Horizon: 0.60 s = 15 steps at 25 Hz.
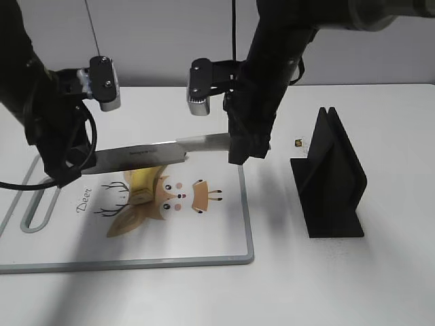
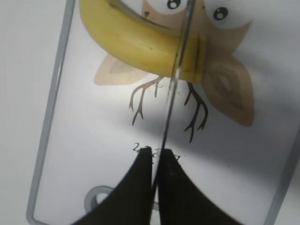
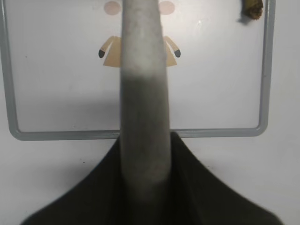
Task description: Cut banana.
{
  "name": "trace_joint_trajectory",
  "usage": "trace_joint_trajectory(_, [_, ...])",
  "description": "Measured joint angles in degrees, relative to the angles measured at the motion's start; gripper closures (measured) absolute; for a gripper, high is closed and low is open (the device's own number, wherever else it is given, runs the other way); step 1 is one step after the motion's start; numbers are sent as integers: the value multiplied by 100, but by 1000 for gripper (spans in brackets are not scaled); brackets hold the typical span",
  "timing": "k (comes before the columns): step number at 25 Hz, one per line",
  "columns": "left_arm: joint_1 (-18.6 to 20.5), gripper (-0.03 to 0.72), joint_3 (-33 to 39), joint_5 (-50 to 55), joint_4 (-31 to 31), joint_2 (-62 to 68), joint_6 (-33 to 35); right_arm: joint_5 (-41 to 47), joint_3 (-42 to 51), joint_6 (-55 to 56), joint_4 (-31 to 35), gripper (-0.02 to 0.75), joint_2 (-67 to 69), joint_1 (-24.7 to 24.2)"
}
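Note:
The yellow banana (image 1: 146, 178) lies on the white cutting board (image 1: 204, 258), over its printed deer. In the left wrist view the banana (image 2: 136, 42) shows a flat cut end at its right. A knife (image 1: 143, 155) hangs level just above the banana. My left gripper (image 1: 68, 166) is shut on the tip end of the blade, which shows edge-on (image 2: 171, 103) between the jaws (image 2: 159, 152). My right gripper (image 1: 245, 146) is shut on the knife's grey handle (image 3: 143, 93), held between the jaws (image 3: 145, 140). The blade crosses the banana near the cut end.
A black knife stand (image 1: 329, 180) stands on the table right of the board. A small brown bit (image 1: 298, 142) lies beside the stand, and a brown bit (image 3: 252, 8) shows near the board's grey rim (image 3: 140, 134). The board's handle loop (image 1: 37, 210) is at the left.

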Motion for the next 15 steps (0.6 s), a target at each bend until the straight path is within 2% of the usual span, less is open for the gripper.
trace_joint_trajectory(7, [0,686,333,-410,-46,27,0,-103,0,-16,0,566,207,6])
trace_joint_trajectory(15, [0,686,367,-604,-161,348,-17,-224,0,-21,-87,563,313,6])
